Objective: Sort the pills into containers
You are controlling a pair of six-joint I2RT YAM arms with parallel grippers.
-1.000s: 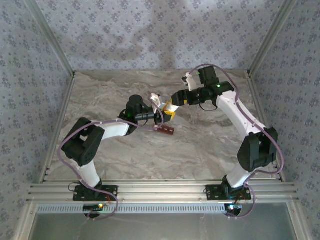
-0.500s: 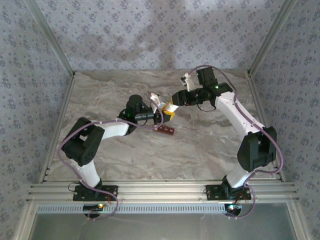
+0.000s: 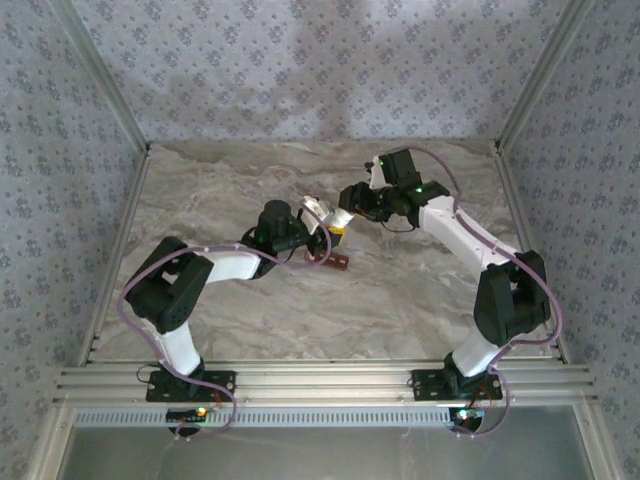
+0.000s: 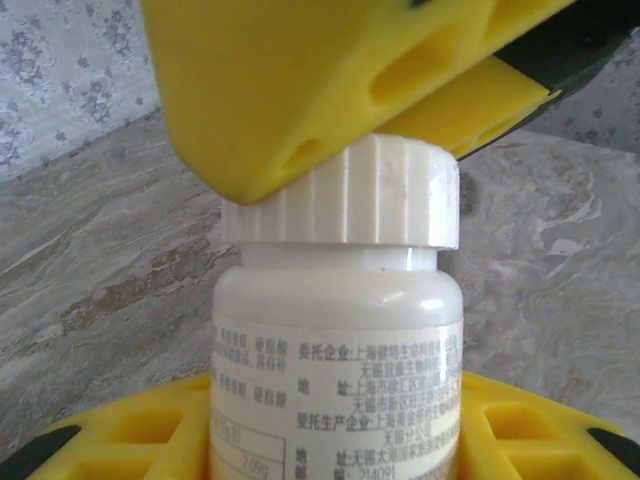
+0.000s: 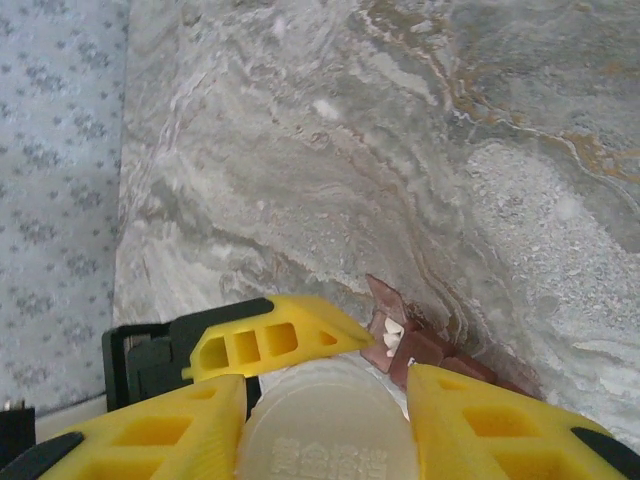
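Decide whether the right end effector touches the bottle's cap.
Touching. In the right wrist view the right end effector presses its yellow fingers on both sides of the white cap. The left wrist view shows a finger flush against it.

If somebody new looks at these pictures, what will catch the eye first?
Two yellow-fingered grippers meet at mid-table: the left gripper holds a small white plastic bottle, and the right gripper clamps its ribbed white cap from above. Beside them on the marbled grey table lies a dark red-brown strip of square compartments, one holding a small white piece.
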